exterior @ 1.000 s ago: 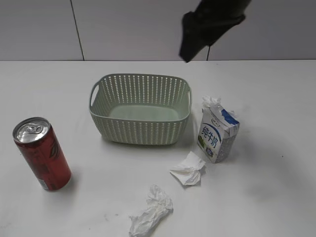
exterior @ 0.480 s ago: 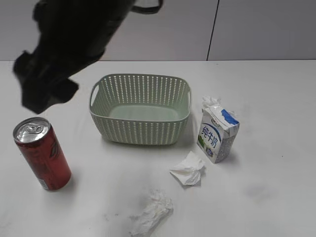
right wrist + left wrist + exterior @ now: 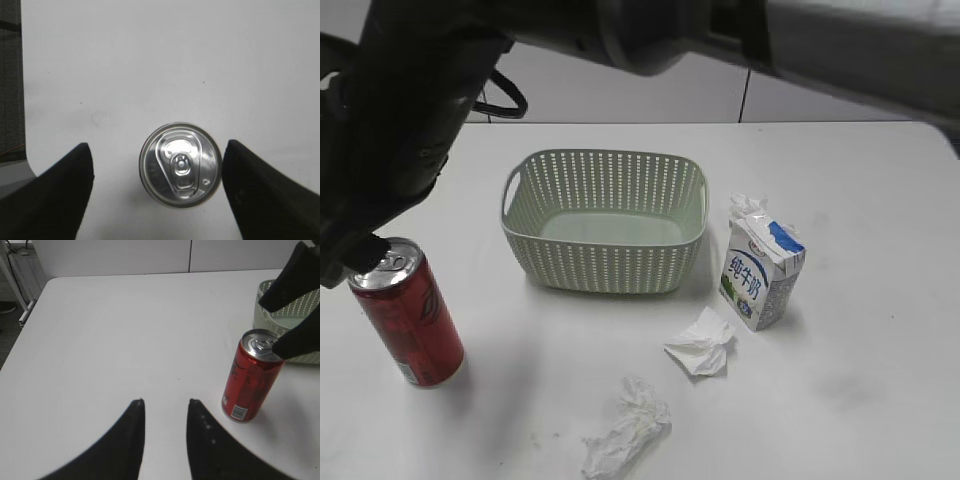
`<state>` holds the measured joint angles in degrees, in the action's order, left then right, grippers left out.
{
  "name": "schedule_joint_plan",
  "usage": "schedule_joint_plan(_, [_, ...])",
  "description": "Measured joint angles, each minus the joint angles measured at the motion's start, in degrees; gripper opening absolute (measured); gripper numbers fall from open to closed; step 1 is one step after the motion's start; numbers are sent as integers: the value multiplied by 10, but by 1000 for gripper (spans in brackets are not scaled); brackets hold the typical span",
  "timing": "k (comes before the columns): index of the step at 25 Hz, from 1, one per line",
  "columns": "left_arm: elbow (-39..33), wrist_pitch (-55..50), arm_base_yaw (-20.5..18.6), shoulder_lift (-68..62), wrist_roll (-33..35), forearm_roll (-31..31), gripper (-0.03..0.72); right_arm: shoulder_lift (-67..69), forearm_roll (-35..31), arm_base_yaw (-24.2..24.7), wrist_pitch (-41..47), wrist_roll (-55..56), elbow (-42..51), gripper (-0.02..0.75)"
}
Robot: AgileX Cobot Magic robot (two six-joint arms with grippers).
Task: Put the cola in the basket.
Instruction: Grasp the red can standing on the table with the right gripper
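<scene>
Right gripper [image 3: 156, 172]: one; jaws spread wide, a black finger [image 3: 55, 190] at 9 o'clock and another at 3 o'clock of the can's top, neither touching it; it hangs straight above the can. In the exterior view its arm reaches across from upper right to the left side of the table, the black tip [image 3: 350, 255] just at the can's rim.
Left gripper [image 3: 165, 407]: one; two dark fingers with a narrow gap between them, nothing in the gap, over bare table; the can stands at its 2 o'clock.
Cola [image 3: 406, 312]: one; tall red can, silver top, pull tab, upright on the table at 8 o'clock of the basket, outside it and apart from it.
Basket [image 3: 604, 262]: one; pale grey-green, perforated walls, handle cut-outs, sitting mid-table with nothing visible inside.
Milk carton [image 3: 760, 273]: one; white and blue, upright, top closed, just beside the basket at its 4 o'clock.
Crumpled tissues: three; one [image 3: 703, 343] at 7 o'clock of the carton, one [image 3: 625, 428] near the front edge, one [image 3: 748, 206] small piece behind the carton's top.
Table [image 3: 860, 200]: one; white.
In the way: only the basket's near-left wall lies between can and basket floor.
</scene>
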<state>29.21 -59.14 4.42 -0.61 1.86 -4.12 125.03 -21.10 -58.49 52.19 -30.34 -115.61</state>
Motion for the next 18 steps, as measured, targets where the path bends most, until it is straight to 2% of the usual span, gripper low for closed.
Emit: schedule_joint_plan(18, [0,0,0,0,0,0,232,61,52,0,-3,15,-17,604])
